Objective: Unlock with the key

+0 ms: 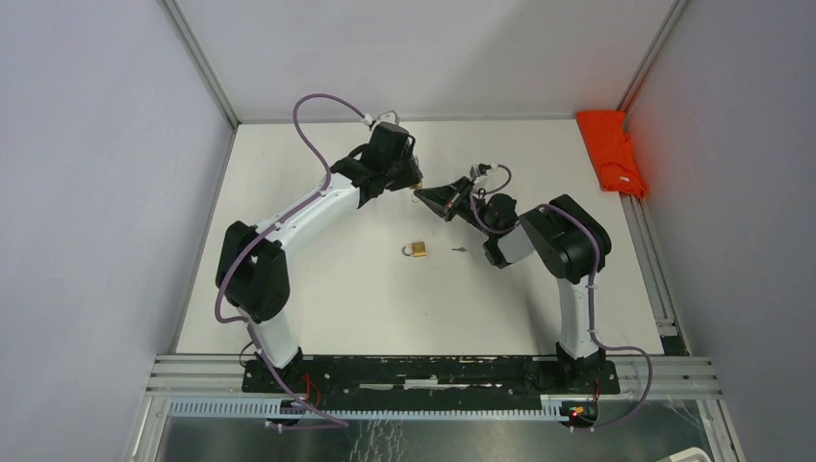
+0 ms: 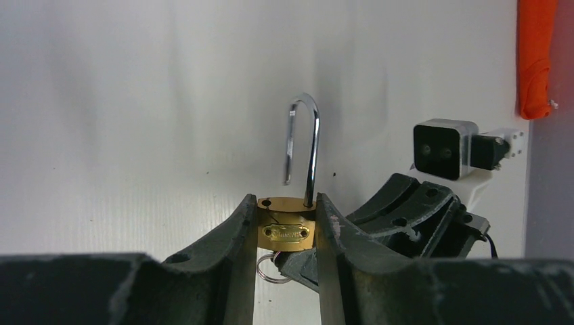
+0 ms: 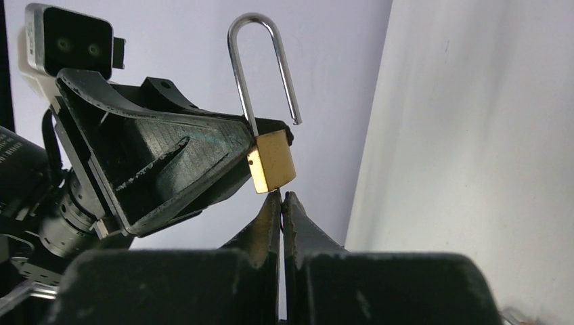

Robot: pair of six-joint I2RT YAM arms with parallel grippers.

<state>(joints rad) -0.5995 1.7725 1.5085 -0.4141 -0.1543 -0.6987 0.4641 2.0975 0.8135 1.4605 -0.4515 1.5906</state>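
My left gripper (image 2: 287,210) is shut on the body of a brass padlock (image 2: 287,227) and holds it above the table. Its steel shackle (image 2: 308,135) is sprung open, one leg free of the body. My right gripper (image 3: 282,196) is shut, its tips pressed against the underside of the padlock (image 3: 272,161). It pinches the key, which is almost wholly hidden between the fingers. Only the key's ring (image 2: 269,266) shows below the lock. In the top view both grippers meet at the padlock (image 1: 417,190) at the table's far middle.
A second brass padlock (image 1: 416,249) lies on the white table (image 1: 337,308) at mid table, with a small key (image 1: 459,249) just to its right. An orange cloth (image 1: 611,149) lies at the far right edge. Walls enclose the table.
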